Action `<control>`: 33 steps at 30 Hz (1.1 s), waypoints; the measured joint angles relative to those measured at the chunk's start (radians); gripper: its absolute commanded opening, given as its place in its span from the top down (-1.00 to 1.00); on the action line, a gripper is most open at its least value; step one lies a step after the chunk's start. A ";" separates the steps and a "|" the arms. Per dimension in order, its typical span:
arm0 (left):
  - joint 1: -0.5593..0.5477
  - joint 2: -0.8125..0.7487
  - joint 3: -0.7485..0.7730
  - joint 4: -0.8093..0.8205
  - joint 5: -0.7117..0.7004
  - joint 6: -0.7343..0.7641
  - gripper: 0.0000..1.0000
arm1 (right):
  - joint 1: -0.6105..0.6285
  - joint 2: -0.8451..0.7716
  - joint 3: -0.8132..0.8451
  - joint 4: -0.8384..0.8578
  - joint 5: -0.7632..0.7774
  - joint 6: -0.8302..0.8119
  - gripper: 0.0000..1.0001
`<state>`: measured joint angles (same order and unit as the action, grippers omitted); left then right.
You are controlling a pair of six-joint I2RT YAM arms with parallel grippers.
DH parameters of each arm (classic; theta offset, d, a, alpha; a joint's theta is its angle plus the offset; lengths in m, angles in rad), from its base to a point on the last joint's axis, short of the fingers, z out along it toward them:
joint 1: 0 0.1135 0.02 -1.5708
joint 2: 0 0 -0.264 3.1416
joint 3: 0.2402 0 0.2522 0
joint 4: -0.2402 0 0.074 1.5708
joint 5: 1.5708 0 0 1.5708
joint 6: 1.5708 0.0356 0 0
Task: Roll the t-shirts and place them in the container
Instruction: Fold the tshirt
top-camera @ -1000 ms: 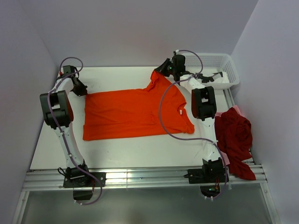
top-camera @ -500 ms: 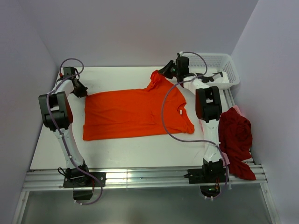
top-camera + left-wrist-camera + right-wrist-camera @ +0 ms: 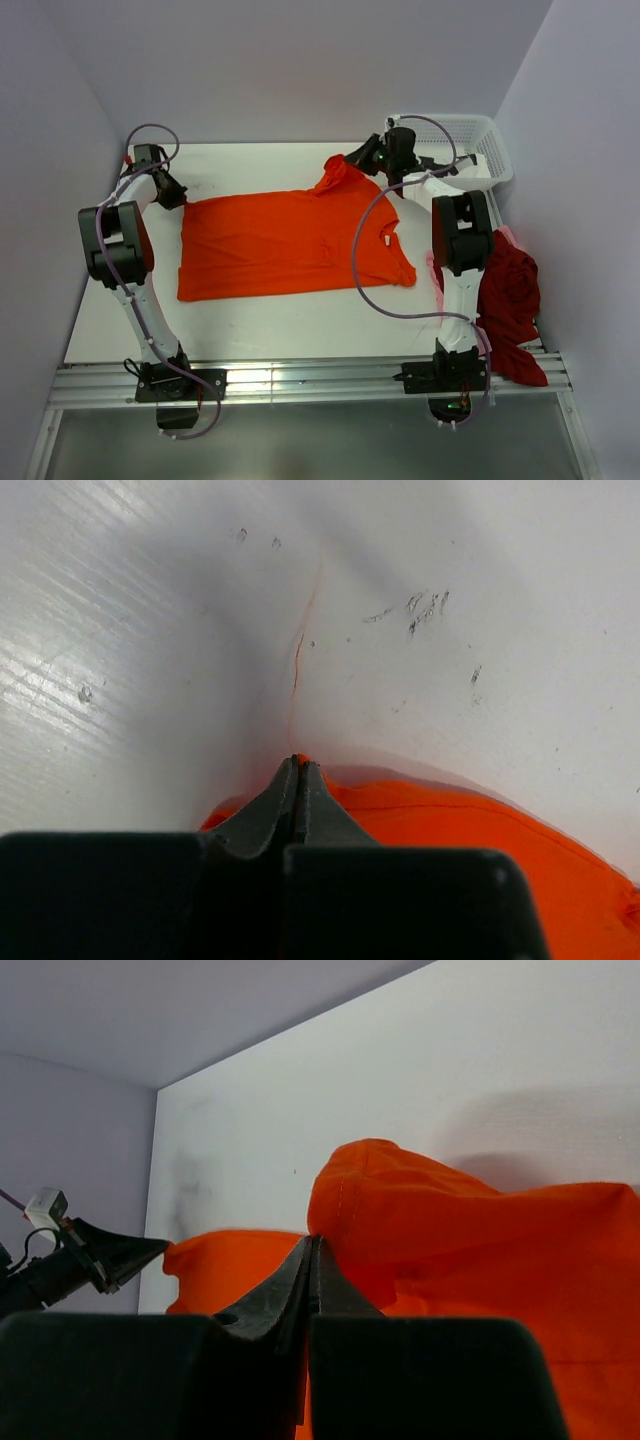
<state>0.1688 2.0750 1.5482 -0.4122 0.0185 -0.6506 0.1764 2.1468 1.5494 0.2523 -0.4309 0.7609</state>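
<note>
The orange t-shirt (image 3: 285,245) lies spread flat across the table (image 3: 250,320), its collar toward the right. My left gripper (image 3: 181,201) is at its far left corner, jaws shut (image 3: 298,764) on the orange hem (image 3: 450,820). My right gripper (image 3: 353,160) is shut (image 3: 313,1244) on the far sleeve (image 3: 400,1200), which stands bunched and raised off the table. A dark red t-shirt (image 3: 505,290) lies crumpled at the table's right edge, over a pale pink one (image 3: 506,234) that shows only as a strip.
A white mesh basket (image 3: 462,130) stands at the back right corner, just behind my right arm. Grey walls close in the table on the left, back and right. A metal rail (image 3: 300,380) runs along the near edge.
My right arm has swung to the right, carrying its gripper and the raised orange sleeve slightly right. The left gripper has stayed at the shirt's left corner.
</note>
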 measured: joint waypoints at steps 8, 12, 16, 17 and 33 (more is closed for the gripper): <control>-0.003 -0.066 -0.047 0.008 -0.017 -0.006 0.99 | 0.000 -0.106 -0.169 0.070 0.013 0.000 1.00; -0.003 -0.090 -0.061 0.016 -0.017 -0.016 0.99 | 0.000 -0.175 -0.244 0.106 0.031 0.000 1.00; -0.003 -0.105 -0.069 0.022 -0.017 -0.019 0.99 | 0.000 -0.242 -0.317 0.162 0.057 0.000 1.00; -0.003 -0.106 -0.069 0.023 -0.017 -0.019 0.99 | 0.001 -0.262 -0.337 0.167 0.067 0.000 1.00; -0.003 -0.157 -0.162 0.058 -0.023 -0.023 0.99 | 0.046 -0.397 -0.493 0.236 0.184 -0.048 1.00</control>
<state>0.1658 1.9182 1.3865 -0.3546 -0.0044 -0.6739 0.2226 1.7500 1.0561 0.4881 -0.2470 0.7128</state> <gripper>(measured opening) 0.013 0.005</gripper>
